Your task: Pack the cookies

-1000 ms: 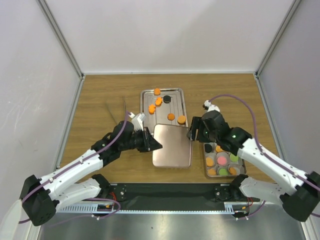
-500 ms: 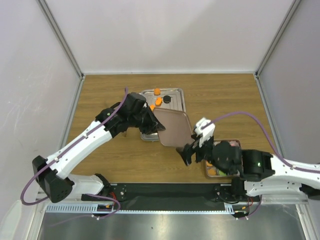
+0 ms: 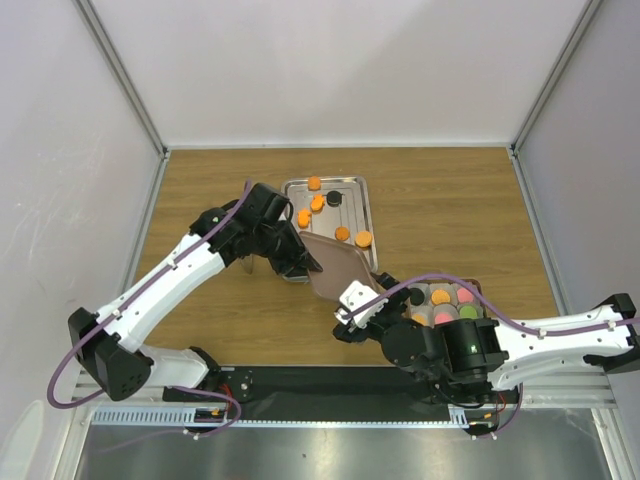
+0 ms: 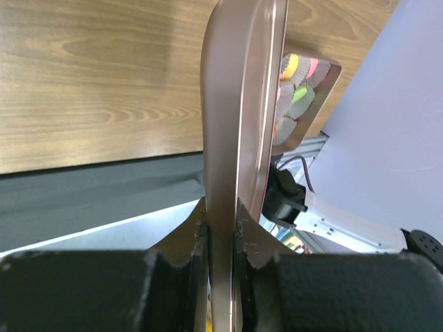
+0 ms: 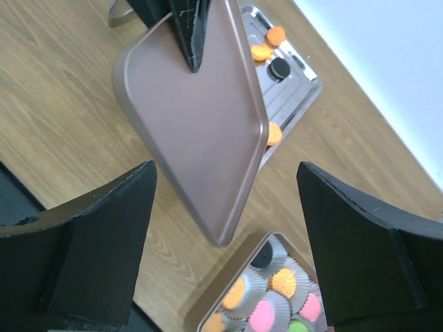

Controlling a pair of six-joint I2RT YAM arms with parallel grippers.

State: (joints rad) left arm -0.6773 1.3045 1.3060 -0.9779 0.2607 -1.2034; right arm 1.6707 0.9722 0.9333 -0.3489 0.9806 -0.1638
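My left gripper (image 3: 303, 264) is shut on the edge of a copper-coloured lid (image 3: 336, 268) and holds it tilted above the table, between the tray and the box. The lid stands edge-on in the left wrist view (image 4: 239, 104), where the gripper (image 4: 221, 225) clamps it. Several orange cookies (image 3: 342, 233) and a black one (image 3: 334, 198) lie on the steel tray (image 3: 358, 186). The copper box (image 3: 478, 287) holds orange, pink, green and black cookies (image 5: 284, 281) in paper cups. My right gripper (image 5: 225, 277) is open and empty, above the table in front of the box's left corner (image 5: 208, 311).
The right arm (image 3: 450, 345) is raised high above the near edge, beside the box. The tray (image 5: 304, 83) shows beyond the lid (image 5: 194, 117) in the right wrist view. White walls enclose the wooden table (image 3: 450, 210) on three sides.
The lid lay flat between both grippers. My left gripper has lifted and tilted it, and it now hangs above the table. My right arm has pulled back to the near edge, clear of the lid.
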